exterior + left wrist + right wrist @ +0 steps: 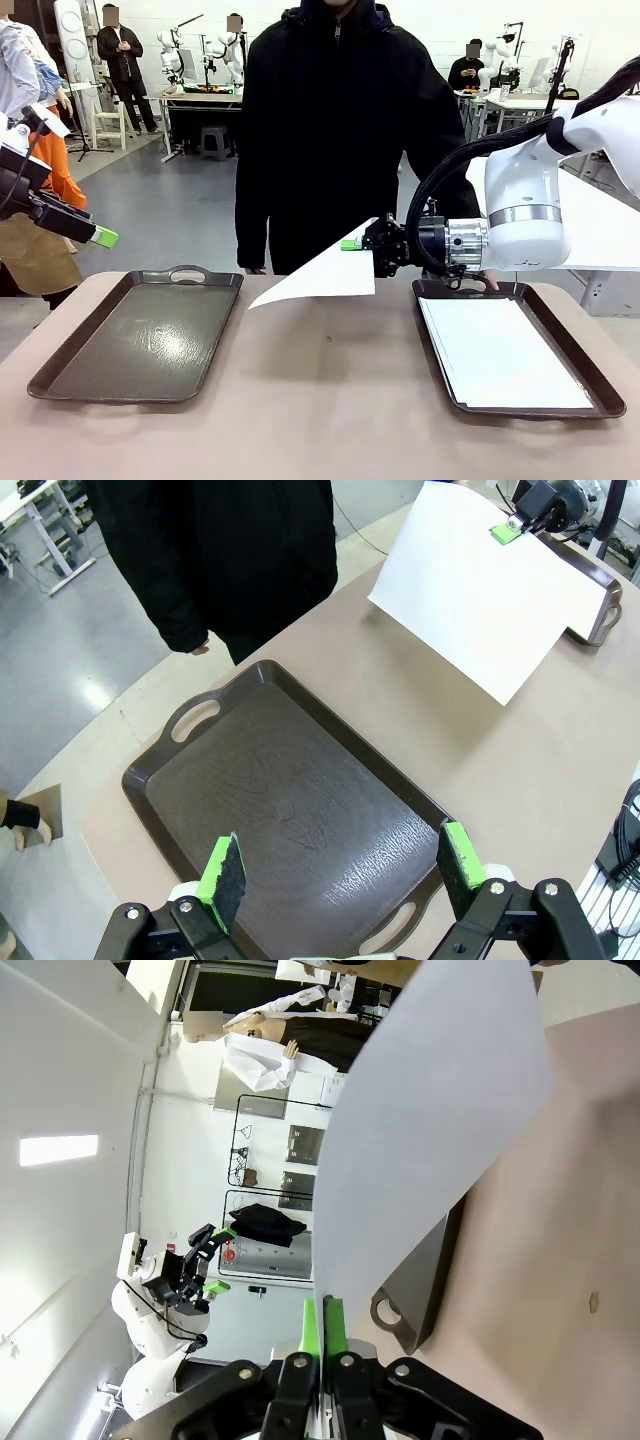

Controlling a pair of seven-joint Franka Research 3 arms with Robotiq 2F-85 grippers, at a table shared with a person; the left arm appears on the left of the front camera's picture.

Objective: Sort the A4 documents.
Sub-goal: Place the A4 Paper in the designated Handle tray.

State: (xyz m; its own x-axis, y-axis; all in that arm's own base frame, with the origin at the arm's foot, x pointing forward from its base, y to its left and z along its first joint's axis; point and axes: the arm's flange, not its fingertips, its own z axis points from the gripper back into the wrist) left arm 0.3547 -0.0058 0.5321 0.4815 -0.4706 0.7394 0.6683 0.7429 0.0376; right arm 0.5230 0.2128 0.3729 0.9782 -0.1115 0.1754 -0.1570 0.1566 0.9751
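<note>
A white A4 sheet [320,275] hangs tilted above the table's middle, pinched at its far edge by my right gripper [352,244], which is shut on it. The same sheet [430,1110] rises from the closed green pads [323,1322] in the right wrist view. More A4 documents [500,350] lie stacked in the right dark tray [590,375]. My left gripper [343,865] is open with nothing between its fingers, hovering over the left dark tray [290,800]. From there the held sheet [490,590] and the right gripper [510,532] are at the upper right.
The left tray [140,335] holds nothing. My left gripper [100,237] hangs at the picture's left edge, above the left tray. A person in black [340,130] stands at the far side, hands down. Bare tabletop [320,400] lies between the trays.
</note>
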